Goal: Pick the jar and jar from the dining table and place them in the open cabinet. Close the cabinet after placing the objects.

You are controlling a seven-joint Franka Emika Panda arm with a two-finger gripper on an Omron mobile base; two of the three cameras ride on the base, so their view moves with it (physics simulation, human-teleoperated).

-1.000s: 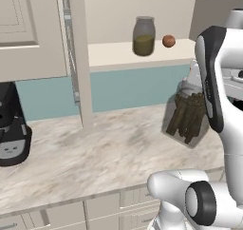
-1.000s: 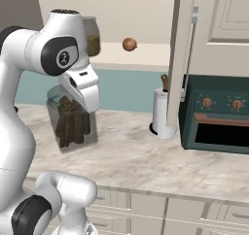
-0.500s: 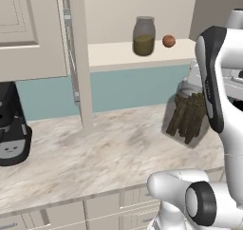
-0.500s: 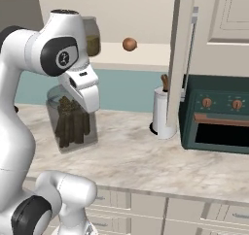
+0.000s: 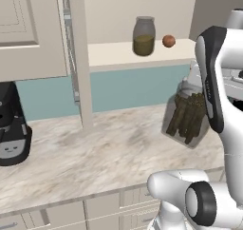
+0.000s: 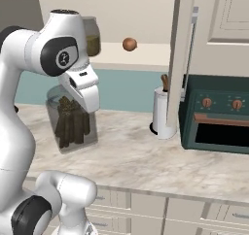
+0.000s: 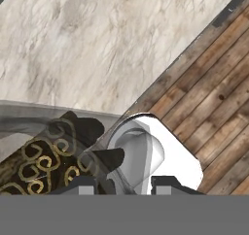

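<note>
The larger jar (image 5: 186, 118), clear glass with dark brown sticks inside, hangs tilted above the marbled table (image 5: 95, 153), its base lifted off the stone and its mouth leaning toward the arm. In the right base view the same jar (image 6: 72, 120) sits just below and behind the white wrist. The hand (image 7: 119, 186) looks down along the jar's rim: the glass wall curves past the left fingertip (image 7: 86, 186), with the brown sticks seen end-on beside it, and the two dark tips stand close together at the rim. The hand is clamped on this jar near its mouth.

The smaller rounded jar (image 5: 144, 36), with olive-green contents, stands upright on the cream shelf (image 5: 114, 54) of the open cabinet, above and to the left of the held jar. Just beside it on the shelf lies a small orange-brown ball (image 5: 168, 41), apart from the glass. A cabinet door (image 5: 78, 58) stands swung out edge-on, its silver bar handle (image 5: 67, 43) running down its length.

At the left edge of the table sits a black coffee machine (image 5: 13, 129). In the right base view a white paper towel roll stands beside a dark green toaster oven (image 6: 216, 113), well apart from the held jar. The hand view also shows wooden floor planks (image 7: 214, 103) beyond the table's edge.
</note>
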